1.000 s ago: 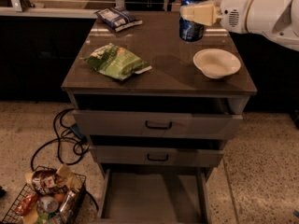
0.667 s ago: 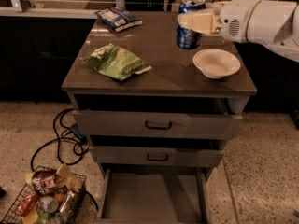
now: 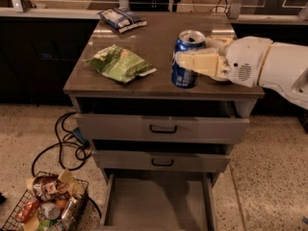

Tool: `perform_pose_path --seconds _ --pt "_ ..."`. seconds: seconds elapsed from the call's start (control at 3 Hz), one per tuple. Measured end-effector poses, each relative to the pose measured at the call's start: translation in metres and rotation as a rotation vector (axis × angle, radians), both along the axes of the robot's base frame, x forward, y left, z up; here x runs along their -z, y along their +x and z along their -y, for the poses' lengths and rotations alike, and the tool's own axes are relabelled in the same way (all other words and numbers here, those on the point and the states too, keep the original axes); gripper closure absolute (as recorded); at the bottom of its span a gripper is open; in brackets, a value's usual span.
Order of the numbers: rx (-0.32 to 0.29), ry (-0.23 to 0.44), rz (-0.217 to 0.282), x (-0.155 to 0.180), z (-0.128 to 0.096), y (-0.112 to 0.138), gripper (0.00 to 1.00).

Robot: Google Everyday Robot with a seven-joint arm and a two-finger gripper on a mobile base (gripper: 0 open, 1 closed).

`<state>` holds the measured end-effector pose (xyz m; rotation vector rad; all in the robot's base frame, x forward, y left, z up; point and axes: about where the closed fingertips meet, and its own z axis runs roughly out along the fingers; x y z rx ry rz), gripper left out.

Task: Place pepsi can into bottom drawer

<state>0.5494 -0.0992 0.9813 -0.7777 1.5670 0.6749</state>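
the gripper (image 3: 186, 57) clamps the pepsi can (image 3: 185, 78) over the cabinet top (image 3: 159, 42), lettering unreadable.

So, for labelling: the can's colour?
Pepsi can: blue, silver top; gripper holds it over cabinet; camera view.

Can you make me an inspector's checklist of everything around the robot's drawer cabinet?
Surface: cabinet top, brown and shiny, with two bags on it.
Job's things: pepsi can upright near the top's front edge, right of the middle; bottom drawer pulled out, nothing seen inside.
Clutter: green snack bag on the left; blue-white snack bag at the back.
Grippers: gripper reaches in from the right, shut on the pepsi can.
Cables: black cable looped on the floor left of the cabinet.
Surroundings: two upper drawers with black handles; wire basket of packets on the floor, lower left.
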Motion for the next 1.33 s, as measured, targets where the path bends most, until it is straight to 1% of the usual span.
perform_pose_path --seconds 0.33,0.67,1.0,1.33 --pt "-0.046 -0.009 -0.044 0.026 -0.013 -0.036 1.00" --pt "-0.039 -0.079 -0.118 0.056 -0.024 -0.051 1.00" --pt "-0.014 -0.142 -0.178 0.089 -0.036 -0.048 1.00" --pt "-0.028 -0.145 -0.174 0.095 -0.042 -0.046 1.00"
